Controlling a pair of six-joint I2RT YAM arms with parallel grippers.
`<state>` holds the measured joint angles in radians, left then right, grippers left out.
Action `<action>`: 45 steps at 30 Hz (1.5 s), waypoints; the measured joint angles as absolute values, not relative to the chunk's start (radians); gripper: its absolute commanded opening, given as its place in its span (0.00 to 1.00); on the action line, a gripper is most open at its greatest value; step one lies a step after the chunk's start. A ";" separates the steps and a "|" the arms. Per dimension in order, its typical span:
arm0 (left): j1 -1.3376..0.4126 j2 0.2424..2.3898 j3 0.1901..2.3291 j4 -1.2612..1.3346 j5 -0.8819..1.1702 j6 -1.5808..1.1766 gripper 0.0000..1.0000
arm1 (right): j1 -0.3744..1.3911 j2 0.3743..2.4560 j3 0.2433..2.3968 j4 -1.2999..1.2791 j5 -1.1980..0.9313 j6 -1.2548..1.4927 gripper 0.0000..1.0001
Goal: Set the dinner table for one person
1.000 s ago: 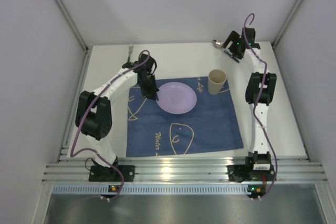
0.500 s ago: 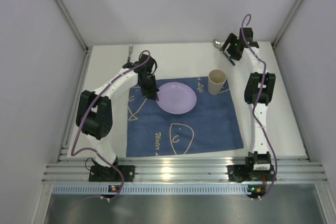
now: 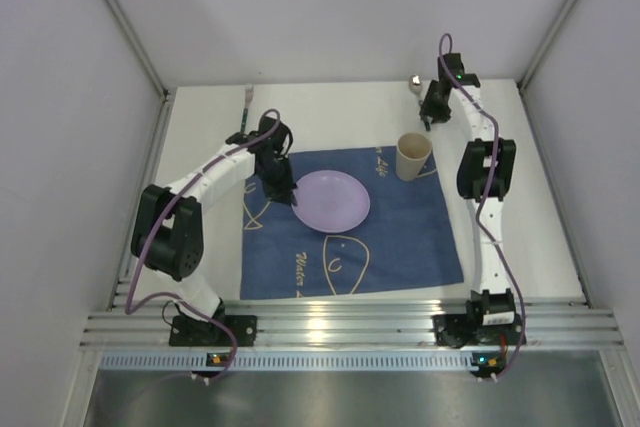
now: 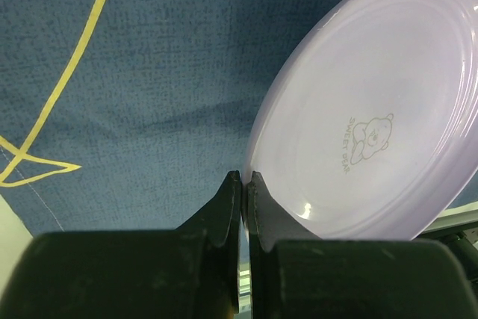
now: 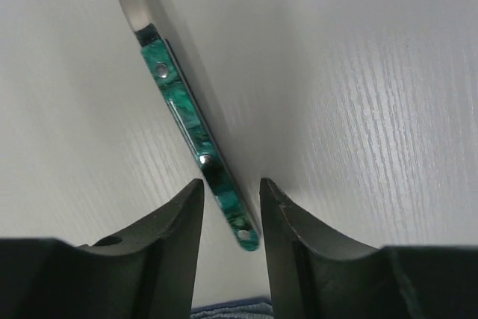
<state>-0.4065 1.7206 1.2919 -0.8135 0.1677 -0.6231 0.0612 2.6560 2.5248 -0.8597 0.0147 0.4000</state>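
Observation:
A lilac plate [image 3: 335, 200] lies on the dark blue placemat [image 3: 400, 237] on the white dinner table [image 3: 330, 112]. My left gripper [image 3: 291, 197] is shut on the plate's left rim. In the left wrist view its jaws [image 4: 245, 177] pinch the edge of the plate [image 4: 373, 125] above the placemat [image 4: 149, 72]. At the back right, my right gripper [image 3: 428, 119] points down over a spoon [image 3: 412, 80]. In the right wrist view its jaws [image 5: 230, 184] stand open on either side of the spoon's green handle [image 5: 185, 121], with a small gap on each side.
A tan paper cup [image 3: 413, 156] stands upright on the placemat's far right corner, just in front of the right gripper. A fork [image 3: 246, 97] lies at the table's back left. Grey walls enclose the table, and a metal rail [image 3: 330, 322] runs along the front.
The left gripper drew the plate nearer and slightly left on the placemat. The right arm swung left and came down over the spoon handle, its jaws narrowing around it.

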 measured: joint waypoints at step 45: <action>-0.384 1.741 1.220 -0.699 0.097 -0.501 0.85 | 0.084 1.627 2.017 -0.998 0.168 0.317 0.00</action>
<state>-0.3843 1.7409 1.2198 -0.6991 0.0975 -0.5011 0.0841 1.6268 2.0167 -0.9977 0.1677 0.3168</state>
